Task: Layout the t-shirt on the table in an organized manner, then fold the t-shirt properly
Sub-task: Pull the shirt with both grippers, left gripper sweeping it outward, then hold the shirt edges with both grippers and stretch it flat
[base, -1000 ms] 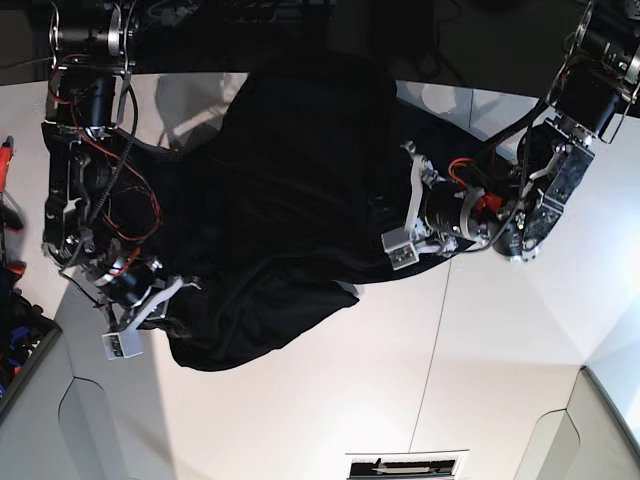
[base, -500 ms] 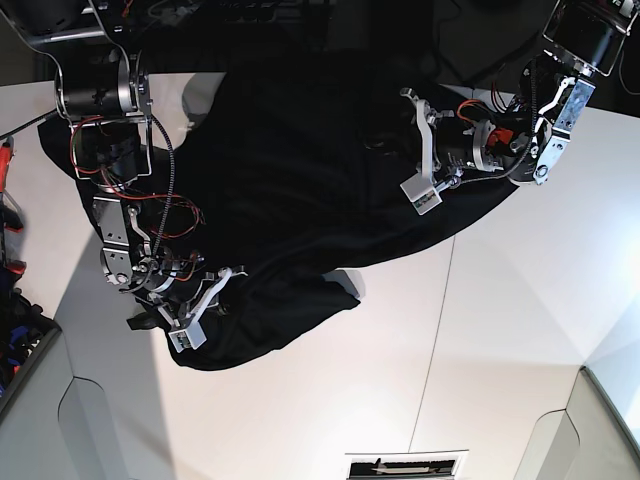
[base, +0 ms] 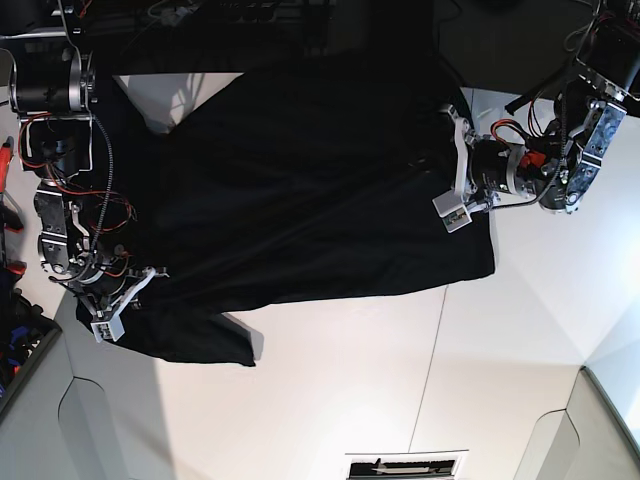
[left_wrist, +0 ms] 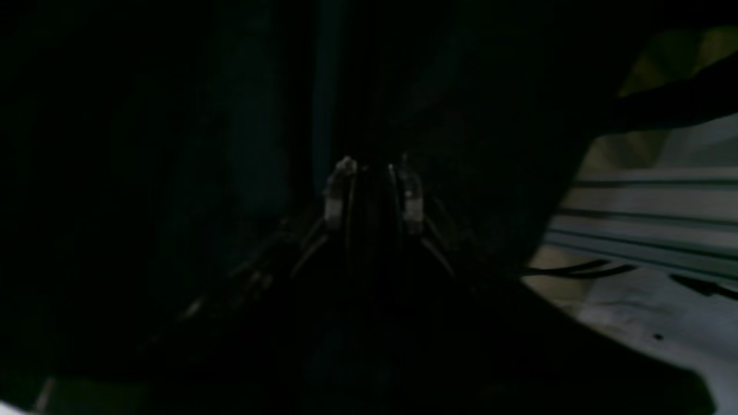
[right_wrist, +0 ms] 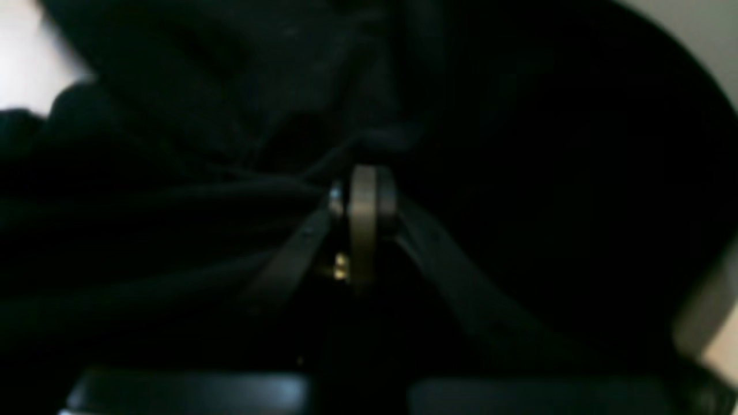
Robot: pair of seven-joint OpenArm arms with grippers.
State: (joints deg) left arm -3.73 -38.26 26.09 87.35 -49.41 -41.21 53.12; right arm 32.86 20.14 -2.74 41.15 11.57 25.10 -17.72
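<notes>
The black t-shirt (base: 300, 190) hangs stretched between my two grippers over the white table (base: 400, 370), plain black side showing, its lower edge running nearly straight with one corner drooping at the lower left. At the shirt's right edge in the base view, my left gripper (base: 455, 185) is partly open on the cloth. The left wrist view shows its fingertips (left_wrist: 340, 190) a little apart with dark t-shirt (left_wrist: 173, 173) fabric between them. On the shirt's lower left edge my right gripper (base: 122, 305) pinches the fabric; up close this right gripper (right_wrist: 363, 190) has pads pressed together on a t-shirt (right_wrist: 173, 230) fold.
A thin dark seam (base: 432, 350) crosses the tabletop below the shirt. A printed label (base: 405, 466) lies at the near edge. Red-handled tools (base: 8, 165) sit at the far left. A metal rail (left_wrist: 651, 202) and cables run behind the table.
The two grippers have pulled apart, left gripper toward the base view's right, right gripper toward its left. The bunched shirt has spread into a wide, flatter sheet.
</notes>
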